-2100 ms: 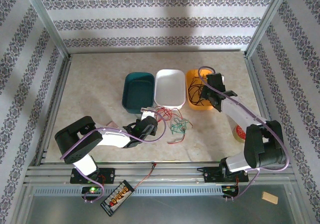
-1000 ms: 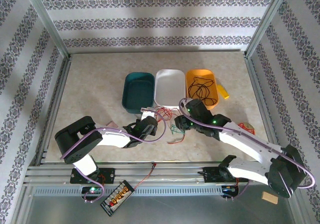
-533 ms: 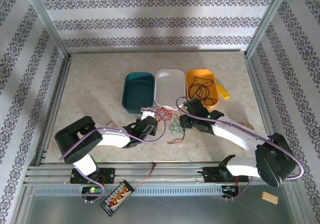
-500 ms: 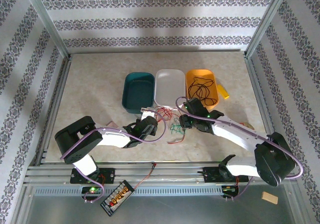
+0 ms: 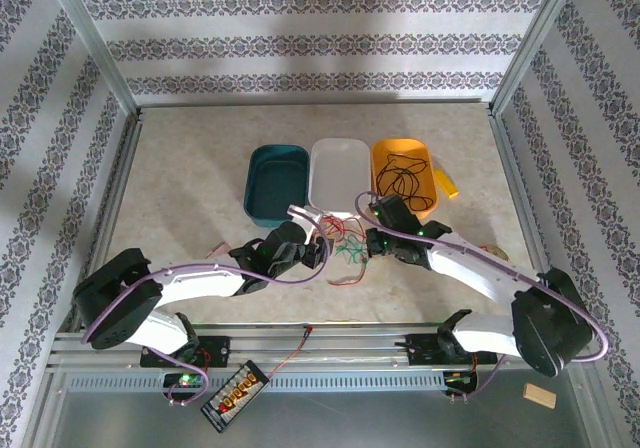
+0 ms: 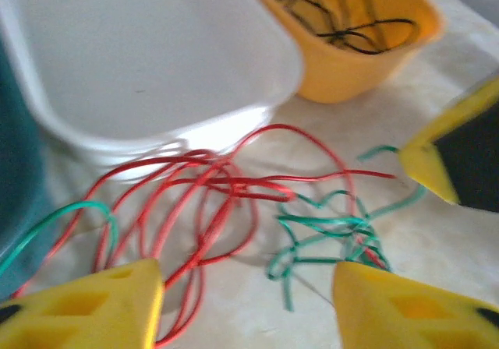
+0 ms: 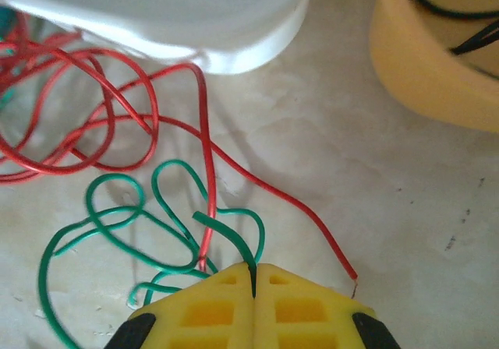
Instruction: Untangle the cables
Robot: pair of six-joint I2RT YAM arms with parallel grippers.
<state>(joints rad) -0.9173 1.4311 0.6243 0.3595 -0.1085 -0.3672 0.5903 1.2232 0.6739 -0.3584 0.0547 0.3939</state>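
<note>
While the left gripper hovers with fingers spread over the red wire, the right gripper is pressed together, pinching the green wire. These two wires lie looped through each other on the table, just near of the white tub, so parting them is left to do. Farther right, the black wire lies alone in the orange tub; that part looks done.
</note>
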